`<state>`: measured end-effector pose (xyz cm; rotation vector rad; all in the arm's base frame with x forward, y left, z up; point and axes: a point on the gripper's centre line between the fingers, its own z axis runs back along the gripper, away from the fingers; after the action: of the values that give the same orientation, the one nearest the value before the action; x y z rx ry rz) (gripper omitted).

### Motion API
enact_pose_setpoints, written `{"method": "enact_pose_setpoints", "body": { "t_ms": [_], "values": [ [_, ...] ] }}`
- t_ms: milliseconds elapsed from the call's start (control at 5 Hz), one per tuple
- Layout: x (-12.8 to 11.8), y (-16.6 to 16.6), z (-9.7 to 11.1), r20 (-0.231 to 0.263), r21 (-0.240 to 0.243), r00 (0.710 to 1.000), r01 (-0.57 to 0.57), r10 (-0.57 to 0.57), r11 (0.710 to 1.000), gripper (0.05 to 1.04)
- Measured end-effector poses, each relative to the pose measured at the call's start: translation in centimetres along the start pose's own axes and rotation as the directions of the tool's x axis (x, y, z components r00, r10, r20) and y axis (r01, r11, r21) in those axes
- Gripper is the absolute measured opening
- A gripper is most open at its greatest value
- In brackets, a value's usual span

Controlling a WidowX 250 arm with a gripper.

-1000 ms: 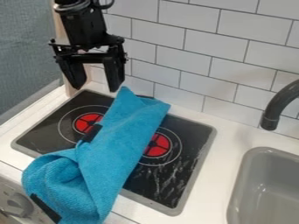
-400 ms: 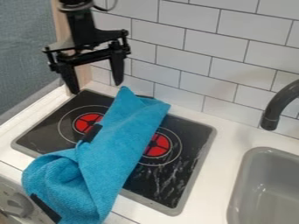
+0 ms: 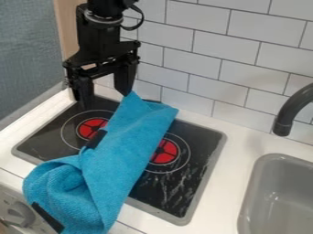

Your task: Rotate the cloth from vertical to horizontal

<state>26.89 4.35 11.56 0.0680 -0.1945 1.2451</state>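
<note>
"How do the jaws stand?"

"The gripper (image 3: pixel 107 97) is spread wide, with nothing held between its fingers."

"And the cloth (image 3: pixel 122 151)?"

"Lengthwise across the stove (image 3: pixel 205 141), its narrow end just beside the finger nearer the sink (image 3: pixel 284 201). I can't tell if they touch. From there it runs away from the jaws toward the front, where the bunched end laps over the counter's edge."

"So how would you take it?"

"I'd shift the jaws a little sinkward, so that narrow end sits between the fingers, then go down and close on a good fold. A mere tip could slip out."

"And the turn?"

"Slow and low, swinging that end sideways. Pull too hard and the whole cloth may slide along instead of turning, and the overhanging end could drag it off."
</note>
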Motion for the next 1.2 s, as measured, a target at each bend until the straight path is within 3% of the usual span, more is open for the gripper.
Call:
{"method": "enact_pose_setpoints", "body": {
  "t_ms": [200,600,1000,1200],
  "values": [
    [-0.6,0.8,-1.1,-0.037,0.016,0.984,-0.176,0.176,0.984,0.999],
    [-1.9,1.2,-5.0,-0.064,0.042,0.924,-0.376,0.378,0.926,0.999],
    [-1.9,0.9,-9.3,-0.044,0.092,0.915,-0.395,0.400,0.914,0.999],
    [-1.7,0.6,-9.9,-0.053,0.077,0.923,-0.377,0.382,0.923,0.999]
  ]
}}
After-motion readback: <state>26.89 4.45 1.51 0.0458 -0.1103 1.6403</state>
